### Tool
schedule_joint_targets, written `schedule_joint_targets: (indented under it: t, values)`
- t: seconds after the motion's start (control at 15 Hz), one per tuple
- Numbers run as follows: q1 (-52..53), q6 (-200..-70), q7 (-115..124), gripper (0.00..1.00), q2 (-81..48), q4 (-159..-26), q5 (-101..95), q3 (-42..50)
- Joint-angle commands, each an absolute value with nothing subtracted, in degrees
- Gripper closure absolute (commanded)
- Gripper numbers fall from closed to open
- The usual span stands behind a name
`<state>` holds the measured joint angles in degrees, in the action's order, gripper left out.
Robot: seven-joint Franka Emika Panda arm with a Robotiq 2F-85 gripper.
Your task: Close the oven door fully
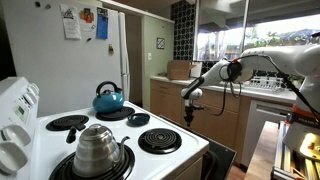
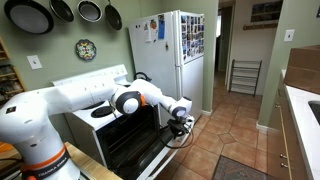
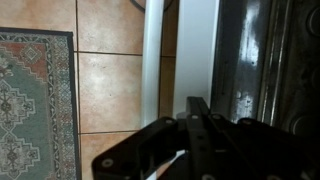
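— Green walls and terracotta floor tiles point(image 2: 240, 130) are seen in an exterior view, with a white fridge point(image 2: 185, 50) set just beside the stove point(image 2: 95, 85).

— And the oven door point(image 2: 165, 155), where is it found?

— It is seen open, tipped outward and down from the stove front, so the dark cavity and its racks are exposed. In an exterior view across the burners, only a dark corner of it is caught at the lower right, below the stove's edge.

— Is the end effector point(image 2: 181, 113) placed on it?

— It is held at the door's free upper edge, on the side nearer the fridge. Contact cannot be confirmed. In the wrist view it is shown as a black mass at the bottom, with the door's pale rim running up the frame above it and the dark panel to the right.

— Open or closed?

— Almost closed; the fingers are merged into one dark shape.

— What else is picked up?

— A blue kettle point(image 1: 108, 98) and a steel pot point(image 1: 97, 148) are seen on the burners. A patterned rug point(image 3: 35, 100) is laid on the tiles. Black pans point(image 2: 60, 12) are hung on the wall.
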<state>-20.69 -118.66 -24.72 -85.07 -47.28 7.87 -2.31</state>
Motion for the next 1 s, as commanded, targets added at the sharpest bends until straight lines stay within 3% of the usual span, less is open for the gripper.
schedule_joint_targets:
  t: [0.0, 0.93]
  values:
    - [-20.9, -118.5, -24.3, 0.96, -85.1, -47.3, 7.5, -2.6]
    - [-19.6, -120.7, -21.2, 0.98, -85.0, -50.1, 7.5, -2.0]
